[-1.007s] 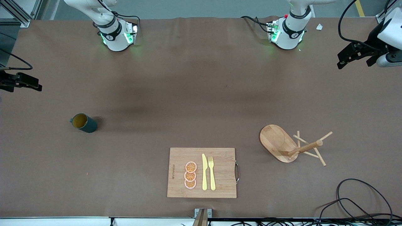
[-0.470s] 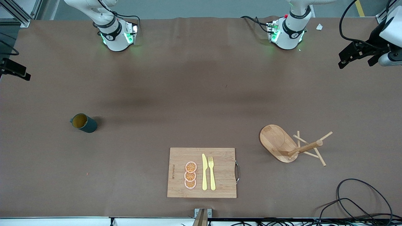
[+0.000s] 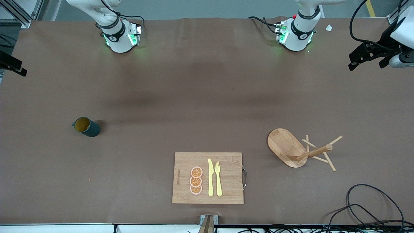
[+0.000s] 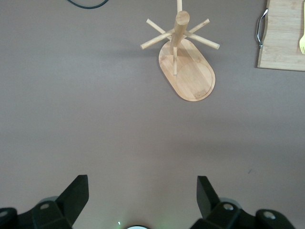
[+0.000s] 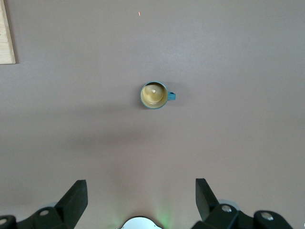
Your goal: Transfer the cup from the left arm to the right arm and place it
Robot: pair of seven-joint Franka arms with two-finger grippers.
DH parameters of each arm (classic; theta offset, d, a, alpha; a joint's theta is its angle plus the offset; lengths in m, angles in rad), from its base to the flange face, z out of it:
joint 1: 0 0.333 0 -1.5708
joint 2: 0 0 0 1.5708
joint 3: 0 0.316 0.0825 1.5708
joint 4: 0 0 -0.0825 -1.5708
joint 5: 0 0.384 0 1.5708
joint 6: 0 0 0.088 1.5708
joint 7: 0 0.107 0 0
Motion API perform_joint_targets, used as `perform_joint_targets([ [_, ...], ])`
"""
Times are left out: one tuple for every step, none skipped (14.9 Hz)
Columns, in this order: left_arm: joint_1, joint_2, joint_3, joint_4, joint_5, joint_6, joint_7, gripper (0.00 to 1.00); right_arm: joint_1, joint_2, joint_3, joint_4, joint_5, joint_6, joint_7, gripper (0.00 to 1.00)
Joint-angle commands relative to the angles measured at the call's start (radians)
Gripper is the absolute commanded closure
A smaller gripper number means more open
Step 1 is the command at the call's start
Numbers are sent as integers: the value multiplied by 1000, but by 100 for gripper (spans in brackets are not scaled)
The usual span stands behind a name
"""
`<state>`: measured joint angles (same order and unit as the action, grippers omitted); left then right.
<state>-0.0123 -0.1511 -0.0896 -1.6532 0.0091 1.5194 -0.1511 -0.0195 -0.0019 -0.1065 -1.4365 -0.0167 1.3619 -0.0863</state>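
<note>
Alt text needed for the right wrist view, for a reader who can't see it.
A small teal cup with a yellow inside stands upright and alone on the brown table, handle showing. The open right gripper hangs high above it, empty. A corner of the wooden cutting board shows at the picture's edge.

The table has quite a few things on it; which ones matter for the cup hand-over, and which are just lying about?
Part of the job:
- cup, upright
- left gripper, open
- right gripper, open

Just lying about:
- mug tree
- cutting board carrying orange slices, knife, fork
- cables
</note>
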Motion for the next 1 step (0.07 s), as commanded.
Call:
perform_joint_targets([
  [5,-1,-1,16,6,-25,21,0,-11,-52,11,-54,11,6,-13,0],
])
